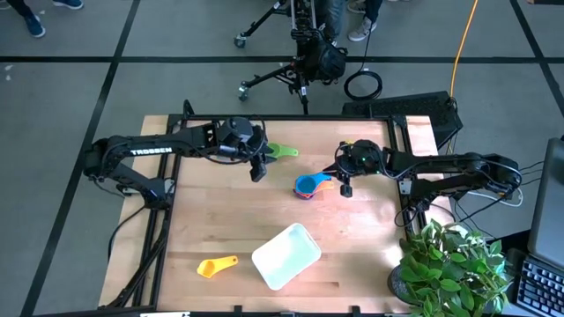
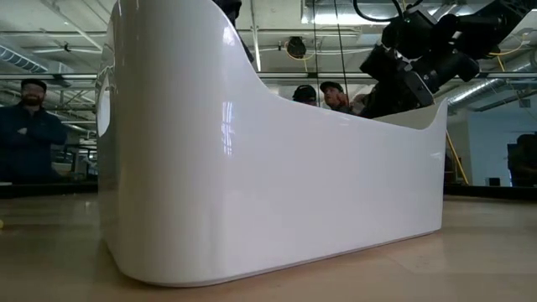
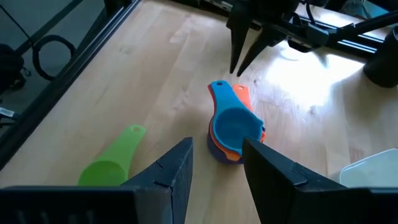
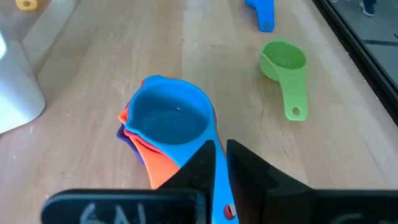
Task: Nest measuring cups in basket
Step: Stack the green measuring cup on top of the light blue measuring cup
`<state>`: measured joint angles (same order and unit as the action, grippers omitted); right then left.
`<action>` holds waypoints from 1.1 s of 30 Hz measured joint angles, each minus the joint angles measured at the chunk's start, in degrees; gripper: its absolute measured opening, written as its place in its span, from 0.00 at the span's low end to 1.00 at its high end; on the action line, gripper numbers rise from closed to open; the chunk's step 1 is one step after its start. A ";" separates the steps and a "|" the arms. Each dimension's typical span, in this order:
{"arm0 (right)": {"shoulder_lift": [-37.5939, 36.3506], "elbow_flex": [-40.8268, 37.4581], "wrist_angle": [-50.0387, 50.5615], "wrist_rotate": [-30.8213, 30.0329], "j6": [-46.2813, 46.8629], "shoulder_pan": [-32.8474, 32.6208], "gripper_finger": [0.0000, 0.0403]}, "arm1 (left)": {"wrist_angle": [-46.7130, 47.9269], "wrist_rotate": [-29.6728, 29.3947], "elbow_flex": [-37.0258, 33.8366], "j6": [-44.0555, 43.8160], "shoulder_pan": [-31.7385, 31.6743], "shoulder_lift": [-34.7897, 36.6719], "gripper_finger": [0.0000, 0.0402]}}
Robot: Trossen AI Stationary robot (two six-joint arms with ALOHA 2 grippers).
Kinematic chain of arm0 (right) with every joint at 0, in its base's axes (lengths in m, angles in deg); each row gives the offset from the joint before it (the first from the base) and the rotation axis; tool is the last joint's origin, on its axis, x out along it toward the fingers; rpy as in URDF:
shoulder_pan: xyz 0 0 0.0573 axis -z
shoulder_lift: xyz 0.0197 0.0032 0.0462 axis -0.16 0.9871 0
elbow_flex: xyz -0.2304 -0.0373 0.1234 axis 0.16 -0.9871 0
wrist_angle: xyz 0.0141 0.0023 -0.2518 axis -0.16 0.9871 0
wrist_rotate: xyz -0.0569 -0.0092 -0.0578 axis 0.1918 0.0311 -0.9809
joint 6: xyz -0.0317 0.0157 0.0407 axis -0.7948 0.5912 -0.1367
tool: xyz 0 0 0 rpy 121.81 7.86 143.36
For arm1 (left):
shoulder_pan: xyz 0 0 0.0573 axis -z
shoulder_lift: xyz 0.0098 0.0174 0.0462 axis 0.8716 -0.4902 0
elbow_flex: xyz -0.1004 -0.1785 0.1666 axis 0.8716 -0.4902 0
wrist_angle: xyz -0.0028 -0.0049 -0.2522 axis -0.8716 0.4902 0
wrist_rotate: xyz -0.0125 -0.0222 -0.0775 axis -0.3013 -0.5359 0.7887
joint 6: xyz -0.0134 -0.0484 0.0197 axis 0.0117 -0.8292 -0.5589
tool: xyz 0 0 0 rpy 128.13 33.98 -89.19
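Note:
A nested stack of measuring cups [image 1: 308, 185] [image 4: 166, 121] stands on the table, light blue on top, with orange and dark blue below. Its handles [image 3: 219, 93] point toward the right arm. My right gripper [image 1: 345, 187] [image 4: 221, 149] hovers just above those handles, fingers almost together. My left gripper [image 1: 258, 169] [image 3: 217, 146] is open and raised left of a green cup [image 1: 282, 151] [image 4: 283, 62], which stands upright. A blue handle [image 4: 262, 14] shows beyond the green cup. A yellow cup [image 1: 216, 266] lies left of the white basket [image 1: 286, 255] [image 2: 268, 168].
The basket sits near the table's near edge and fills the low view. A potted plant [image 1: 449, 269] stands at the near right corner. Bare wood lies between the stack and the basket. People [image 2: 29, 126] stand beyond the table.

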<state>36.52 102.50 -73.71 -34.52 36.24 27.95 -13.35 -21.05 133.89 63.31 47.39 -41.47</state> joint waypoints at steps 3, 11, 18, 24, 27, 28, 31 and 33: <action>-0.22 0.19 -0.15 0.01 0.00 0.00 0.12 | 0.00 -0.48 -0.91 -0.53 -0.42 -0.07 0.35; -0.22 3.99 4.22 0.01 2.53 0.02 0.29 | 3.55 -0.85 -1.24 -0.63 -8.02 -5.65 0.35; -0.22 8.66 9.52 -0.04 2.72 0.43 0.34 | 2.78 0.77 -1.16 -0.39 -15.88 -12.05 0.35; -0.22 9.35 10.56 -0.11 2.62 2.25 0.33 | 5.04 0.97 1.95 0.70 -18.89 -18.55 0.35; -0.22 9.35 10.52 -0.13 2.59 2.82 0.33 | 6.89 1.01 5.32 1.82 -19.58 -21.58 0.35; -0.22 9.35 10.52 -0.14 2.51 3.06 0.33 | 8.50 1.04 6.52 2.10 -19.68 -22.61 0.35; -0.22 9.35 10.51 -0.12 2.42 3.37 0.33 | 11.00 0.88 9.84 3.46 -20.08 -25.35 0.35; -0.22 9.35 10.50 -0.12 2.36 3.60 0.33 | 11.84 0.83 11.33 4.07 -20.14 -27.05 0.35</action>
<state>36.30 111.86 -63.22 -34.64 38.60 31.54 -1.51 -20.22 145.22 67.38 27.25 -68.52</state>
